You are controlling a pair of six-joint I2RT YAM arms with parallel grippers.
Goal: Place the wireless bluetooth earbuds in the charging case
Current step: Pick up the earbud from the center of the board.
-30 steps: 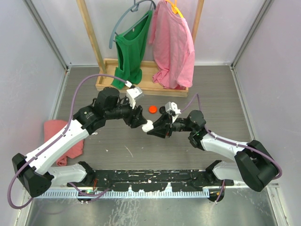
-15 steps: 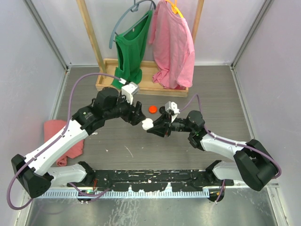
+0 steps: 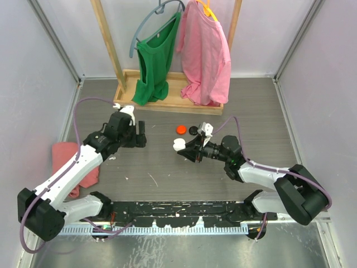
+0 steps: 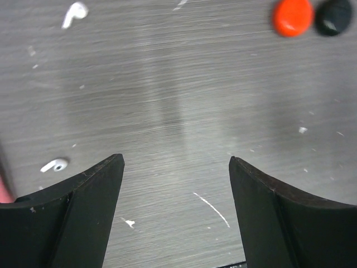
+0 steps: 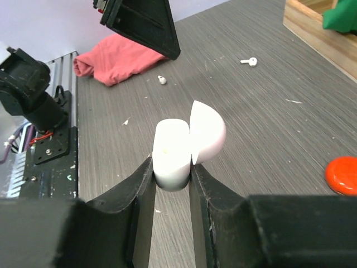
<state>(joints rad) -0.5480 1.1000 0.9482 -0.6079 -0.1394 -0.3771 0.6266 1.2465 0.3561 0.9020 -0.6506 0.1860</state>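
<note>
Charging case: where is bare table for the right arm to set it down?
The widest bare table lies right of the black puck, out to the side wall. A smaller patch sits between the charging case and the left gripper. Crowded: the orange puck just beyond the case, and two earbuds toward the red cloth.

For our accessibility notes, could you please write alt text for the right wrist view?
The right gripper clamps a white charging case, lid open, over a grey table. Two white earbuds and a pink cloth lie on the table beyond it.
</note>
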